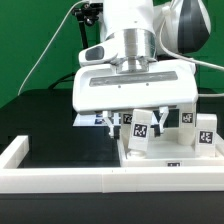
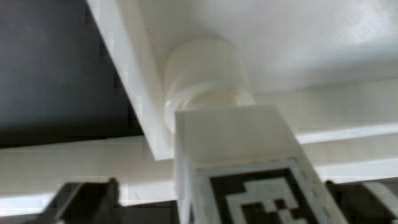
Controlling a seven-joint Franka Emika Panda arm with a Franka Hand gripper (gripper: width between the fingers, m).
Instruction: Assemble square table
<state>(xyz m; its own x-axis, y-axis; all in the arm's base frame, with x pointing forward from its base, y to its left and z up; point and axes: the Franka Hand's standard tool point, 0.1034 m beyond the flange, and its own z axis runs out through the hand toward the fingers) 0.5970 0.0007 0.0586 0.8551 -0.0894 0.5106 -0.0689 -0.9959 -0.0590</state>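
Note:
The square table's white top (image 1: 165, 153) lies upside down on the black worktop, with four tagged white legs standing up from it. One leg (image 1: 140, 129) stands at the near corner, and my gripper (image 1: 141, 117) hangs right over it with a finger on each side. In the wrist view this leg (image 2: 240, 150) runs down into the corner socket of the top (image 2: 311, 45). My gripper (image 2: 231, 208) is open: the dark fingers (image 2: 84, 200) stand apart from the leg's sides. Two more legs (image 1: 185, 119) (image 1: 207, 133) stand to the exterior view's right, and one behind the near leg.
A long low white wall (image 1: 60, 180) edges the worktop in front of the table top. The marker board (image 1: 92, 120) lies flat behind the gripper at the exterior view's left. A green backdrop closes the scene behind the arm.

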